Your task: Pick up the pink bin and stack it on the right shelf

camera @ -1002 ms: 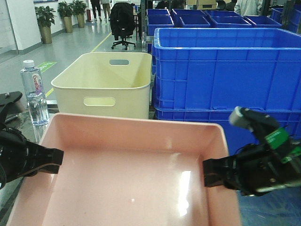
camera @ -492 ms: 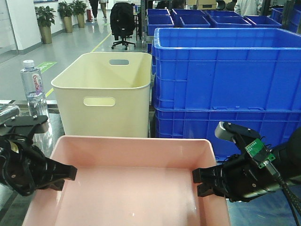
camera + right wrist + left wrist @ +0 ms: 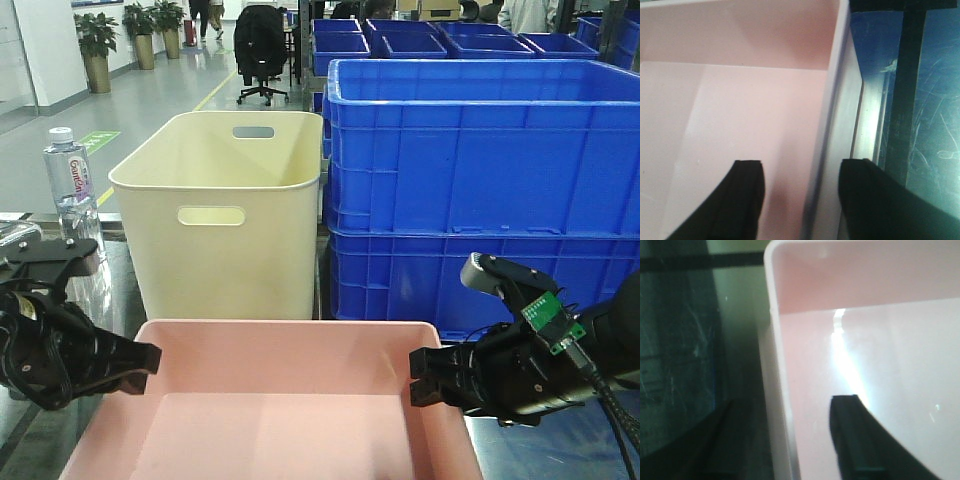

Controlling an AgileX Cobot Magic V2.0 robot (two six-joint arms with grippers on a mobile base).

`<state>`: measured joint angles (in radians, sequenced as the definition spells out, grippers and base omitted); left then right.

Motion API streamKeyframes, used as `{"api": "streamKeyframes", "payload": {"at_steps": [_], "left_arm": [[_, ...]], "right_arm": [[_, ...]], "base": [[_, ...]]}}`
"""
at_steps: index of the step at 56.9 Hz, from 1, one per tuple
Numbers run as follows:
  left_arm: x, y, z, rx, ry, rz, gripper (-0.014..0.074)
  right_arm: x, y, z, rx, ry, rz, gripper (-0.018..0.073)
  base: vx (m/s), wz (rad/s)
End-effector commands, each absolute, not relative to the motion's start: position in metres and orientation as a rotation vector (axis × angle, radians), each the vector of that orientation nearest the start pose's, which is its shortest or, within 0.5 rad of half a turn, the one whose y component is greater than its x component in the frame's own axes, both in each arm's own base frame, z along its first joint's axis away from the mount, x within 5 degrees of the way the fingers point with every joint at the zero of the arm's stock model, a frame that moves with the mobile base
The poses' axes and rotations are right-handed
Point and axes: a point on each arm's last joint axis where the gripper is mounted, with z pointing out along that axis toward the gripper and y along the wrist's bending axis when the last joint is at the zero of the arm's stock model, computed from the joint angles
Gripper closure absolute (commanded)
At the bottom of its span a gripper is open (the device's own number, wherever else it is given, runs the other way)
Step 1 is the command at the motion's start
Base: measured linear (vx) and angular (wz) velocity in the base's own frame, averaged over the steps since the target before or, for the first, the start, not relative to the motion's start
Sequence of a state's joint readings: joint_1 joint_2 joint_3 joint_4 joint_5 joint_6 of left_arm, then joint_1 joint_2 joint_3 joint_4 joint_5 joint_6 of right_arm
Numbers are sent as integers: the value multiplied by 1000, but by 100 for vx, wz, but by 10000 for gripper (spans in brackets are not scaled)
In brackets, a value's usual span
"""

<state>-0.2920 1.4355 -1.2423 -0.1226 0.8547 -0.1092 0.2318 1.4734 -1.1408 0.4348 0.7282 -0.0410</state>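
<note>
The pink bin (image 3: 280, 430) lies low at the front, on or just above the dark glossy right shelf (image 3: 560, 455), in front of the cream bin. My left gripper (image 3: 140, 360) straddles the bin's left wall, one finger inside and one outside. In the left wrist view (image 3: 787, 402) a gap shows between the inner finger and the wall of the bin (image 3: 880, 350). My right gripper (image 3: 425, 375) straddles the right wall the same way. In the right wrist view (image 3: 804, 165) its jaws stand wide apart around the bin's (image 3: 740, 100) wall. The shelf shows beside it (image 3: 930, 125) and in the left wrist view (image 3: 675, 340).
A tall cream bin (image 3: 225, 200) with handle slots stands right behind the pink bin. Stacked blue crates (image 3: 480, 160) fill the back right. A water bottle (image 3: 70, 185) stands at the left. An office chair (image 3: 260, 50) and potted plants are far behind.
The pink bin has come down and toward me, from high against the camera to low at the shelf. Both grippers came down with it and stay at its side walls.
</note>
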Motion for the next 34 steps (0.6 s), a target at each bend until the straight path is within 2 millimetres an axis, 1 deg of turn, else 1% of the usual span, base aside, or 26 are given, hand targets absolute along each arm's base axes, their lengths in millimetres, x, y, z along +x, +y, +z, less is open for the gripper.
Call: {"api": "streamKeyframes", "payload": {"at_steps": [1, 5, 9, 13, 17, 20, 23, 27, 31, 34], "left_arm": [[285, -94, 358, 146, 2393, -342, 27], [282, -93, 365, 146, 2353, -348, 14], [276, -91, 377, 149, 2286, -355, 19], [266, -87, 393, 164, 2197, -357, 35], [253, -83, 411, 184, 2097, -353, 64], [241, -79, 424, 215, 2031, -339, 96], [226, -75, 435, 251, 1954, -317, 148], [207, -68, 441, 278, 1865, -292, 231], [190, -63, 441, 272, 1799, -288, 330], [176, -58, 437, 262, 1755, -289, 430]], "right_arm": [[299, 95, 324, -15, 2401, 597, 81], [297, 95, 326, -17, 2395, 598, 81], [293, 94, 333, -22, 2375, 602, 84], [287, 92, 344, -21, 2321, 602, 90], [279, 89, 360, -35, 2244, 589, 101], [267, 85, 373, -64, 2182, 568, 122], [257, 81, 384, -104, 2122, 531, 153], [241, 74, 395, -123, 2044, 485, 211], [227, 68, 401, -124, 1978, 454, 281], [216, 64, 403, -118, 1932, 443, 341]], "base": [[0, 0], [0, 0], [0, 0], [0, 0], [0, 0], [0, 0], [0, 0], [0, 0], [0, 0], [0, 0]]}}
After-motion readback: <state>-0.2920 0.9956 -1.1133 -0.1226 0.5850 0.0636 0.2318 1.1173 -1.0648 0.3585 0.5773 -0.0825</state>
